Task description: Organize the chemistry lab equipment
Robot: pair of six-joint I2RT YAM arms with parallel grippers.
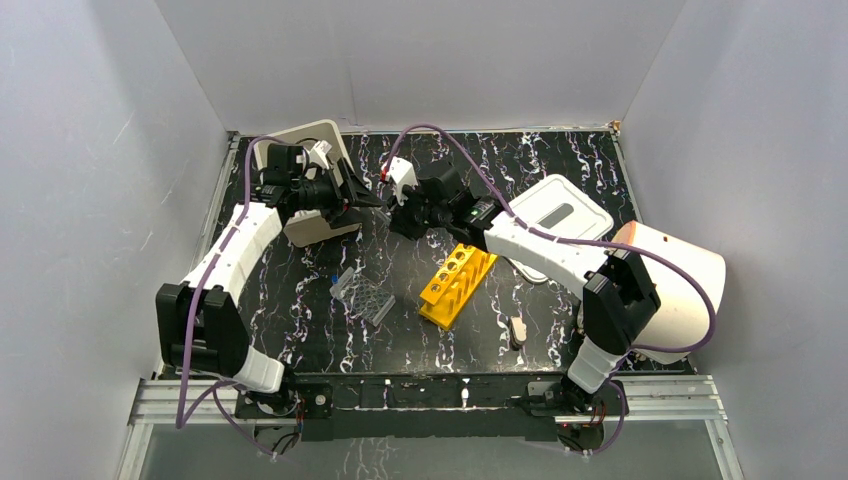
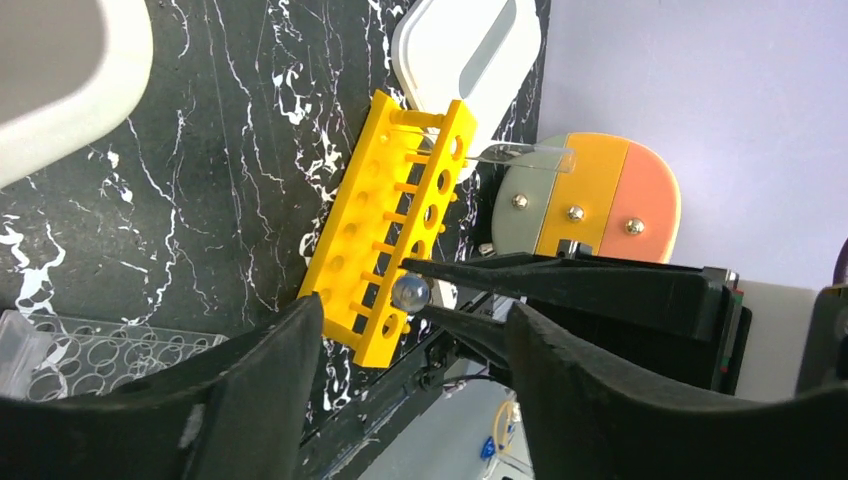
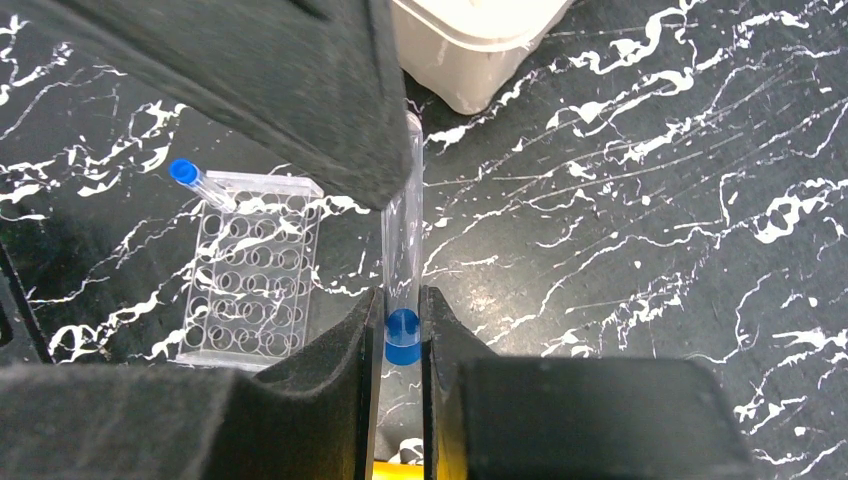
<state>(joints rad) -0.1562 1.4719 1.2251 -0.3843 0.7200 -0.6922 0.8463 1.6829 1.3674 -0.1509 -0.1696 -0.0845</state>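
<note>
- Right end effector (image 3: 402, 302) is pinched narrow on a blue-capped tube (image 3: 403, 225), gripping it near the cap, above the table (image 3: 650, 250).
- Left end effector (image 2: 415, 305) stands wide, its fingers either side of the tube's far end; contact unclear.
- Yellow six-hole tube rack (image 1: 457, 283) lies mid-table, with the clear ridged tray (image 3: 255, 275) near its left, holding another capped tube.

A robot test cell, lab-like — plain white walls (image 1: 450, 60) box in a black marbled worktop (image 1: 560, 170). A yellow tube rack (image 1: 457, 285) and clear ridged tray (image 1: 365, 297) lie there.
</note>
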